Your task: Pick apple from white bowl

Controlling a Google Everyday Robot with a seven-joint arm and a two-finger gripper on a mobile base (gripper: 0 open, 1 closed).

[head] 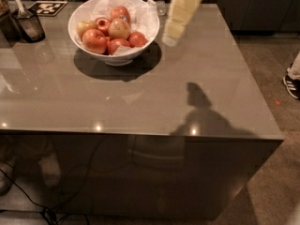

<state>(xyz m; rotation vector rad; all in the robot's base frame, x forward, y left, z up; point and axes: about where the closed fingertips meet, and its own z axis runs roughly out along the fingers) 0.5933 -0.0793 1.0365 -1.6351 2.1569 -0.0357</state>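
A large glossy white bowl (pixel 140 40) lined with crumpled white paper stands on the grey table (pixel 140 102) at the back left. It holds several red and yellow apples (pixel 95 40). My gripper (pixel 171 37) hangs above the table just right of the bowl's rim, pale and motion-blurred, with nothing seen in it. Its shadow falls on the table to the right and nearer me.
A small dark container (pixel 28 26) with a utensil stands at the far left. A black-and-white marker tag (pixel 49 7) lies at the back left. A small glass (pixel 161 7) stands behind the bowl. A person's shoe (pixel 291 84) shows on the floor at right.
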